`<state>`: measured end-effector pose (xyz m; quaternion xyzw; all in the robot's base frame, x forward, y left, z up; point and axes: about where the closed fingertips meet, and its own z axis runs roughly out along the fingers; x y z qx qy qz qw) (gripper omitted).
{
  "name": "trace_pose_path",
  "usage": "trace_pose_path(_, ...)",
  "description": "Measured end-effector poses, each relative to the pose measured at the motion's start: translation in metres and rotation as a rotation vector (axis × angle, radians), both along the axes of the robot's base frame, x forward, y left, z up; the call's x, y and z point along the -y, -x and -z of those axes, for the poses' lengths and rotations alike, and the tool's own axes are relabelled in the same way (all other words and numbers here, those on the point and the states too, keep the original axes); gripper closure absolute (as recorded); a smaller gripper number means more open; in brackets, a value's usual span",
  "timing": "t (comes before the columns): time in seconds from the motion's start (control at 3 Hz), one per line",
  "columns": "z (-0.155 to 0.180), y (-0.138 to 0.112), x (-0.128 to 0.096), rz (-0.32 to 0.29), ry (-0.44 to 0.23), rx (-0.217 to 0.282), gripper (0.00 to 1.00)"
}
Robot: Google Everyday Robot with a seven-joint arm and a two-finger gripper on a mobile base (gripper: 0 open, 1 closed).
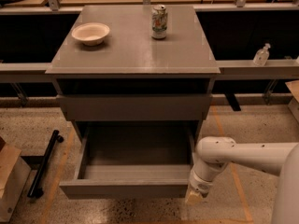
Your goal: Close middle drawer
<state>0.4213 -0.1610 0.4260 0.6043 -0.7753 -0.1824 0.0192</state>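
The middle drawer [126,188] is pulled far out of the grey cabinet, and its empty grey box interior [135,153] is in view. Above it the taller top drawer front [134,107] is shut. The lowest drawer is hidden under the open one. My gripper [195,198] hangs from the white arm [243,157] that comes in from the right. It sits at the right end of the open drawer's front panel, close to the floor, right at that corner.
A white bowl [90,33] and a drink can [159,21] stand on the cabinet top [135,55]. A black bar [44,164] and a cardboard box [9,181] lie on the floor at left. A small bottle [261,55] stands on the right ledge.
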Motion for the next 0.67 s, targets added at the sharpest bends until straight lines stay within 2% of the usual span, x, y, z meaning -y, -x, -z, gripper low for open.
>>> trace_pose_path(0.33,0.003,0.002,0.001,0.001,0.006,-0.010,1.00)
trace_pose_path(0.67,0.010,-0.023,0.005,-0.009,0.005,0.031,1.00)
